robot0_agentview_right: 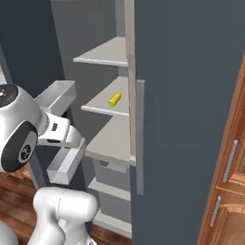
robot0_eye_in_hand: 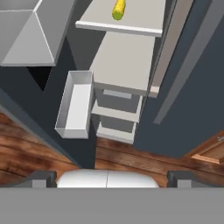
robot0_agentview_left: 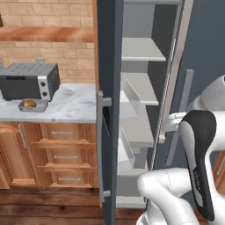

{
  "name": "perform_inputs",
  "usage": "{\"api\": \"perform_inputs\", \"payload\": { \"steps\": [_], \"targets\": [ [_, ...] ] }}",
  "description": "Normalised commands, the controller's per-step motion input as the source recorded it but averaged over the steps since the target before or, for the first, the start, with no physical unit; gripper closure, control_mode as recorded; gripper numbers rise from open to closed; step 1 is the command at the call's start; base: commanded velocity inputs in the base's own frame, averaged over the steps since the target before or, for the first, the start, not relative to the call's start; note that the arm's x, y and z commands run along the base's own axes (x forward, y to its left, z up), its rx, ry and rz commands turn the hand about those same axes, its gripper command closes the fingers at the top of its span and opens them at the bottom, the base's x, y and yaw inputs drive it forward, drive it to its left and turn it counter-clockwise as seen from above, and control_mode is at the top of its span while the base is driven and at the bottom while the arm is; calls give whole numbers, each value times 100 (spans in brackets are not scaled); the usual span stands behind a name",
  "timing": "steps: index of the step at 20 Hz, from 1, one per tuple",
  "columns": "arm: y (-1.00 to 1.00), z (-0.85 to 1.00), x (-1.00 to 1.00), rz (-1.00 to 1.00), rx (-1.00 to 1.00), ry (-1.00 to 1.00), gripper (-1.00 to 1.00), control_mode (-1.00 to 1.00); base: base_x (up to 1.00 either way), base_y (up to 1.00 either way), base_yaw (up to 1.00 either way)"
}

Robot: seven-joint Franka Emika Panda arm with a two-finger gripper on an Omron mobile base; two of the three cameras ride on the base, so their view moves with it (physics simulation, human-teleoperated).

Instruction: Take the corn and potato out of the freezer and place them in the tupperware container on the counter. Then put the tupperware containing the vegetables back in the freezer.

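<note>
The freezer point(robot0_agentview_left: 110, 66) stands open, its pale shelves bare but for the corn point(robot0_agentview_right: 114, 99), a yellow cob lying on a middle shelf point(robot0_agentview_right: 106, 106). The hand view has the corn point(robot0_eye_in_hand: 119, 9) at its top edge, far ahead of my gripper point(robot0_eye_in_hand: 111, 178). The gripper is open wide, its fingertips point(robot0_eye_in_hand: 41, 177) apart with nothing between them, and it hangs in front of the open freezer above the wooden floor. On the counter point(robot0_agentview_left: 74, 105) the tupperware container point(robot0_agentview_left: 41, 107) sits before the toaster oven, and the golden-brown potato point(robot0_agentview_left: 29, 103) lies inside it.
A toaster oven point(robot0_agentview_left: 30, 81) stands at the counter's back left. White door bins point(robot0_agentview_right: 61, 96) point(robot0_eye_in_hand: 76, 105) jut from the freezer door close to my hand. The other freezer door point(robot0_agentview_right: 194, 102) with its long grey handle point(robot0_agentview_right: 140, 136) is on the right, with wooden cabinets point(robot0_agentview_right: 231, 180) beyond it.
</note>
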Motion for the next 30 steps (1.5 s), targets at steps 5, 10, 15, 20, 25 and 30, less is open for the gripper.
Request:
{"api": "perform_inputs", "payload": {
  "steps": [5,10,15,20,25,30],
  "targets": [
    [0,0,0,0,0,0,-100,100,-21,-41,13],
    [0,0,0,0,0,0,-100,100,-16,1,7],
    [0,0,0,0,0,0,-100,100,1,-3,1],
    [0,0,0,0,0,0,-100,100,0,-6,0],
    [0,-1,2,0,0,0,-100,-100,0,0,0],
    [-1,-9,43,1,3,-9,-100,-100,0,0,0]
  ]
}}
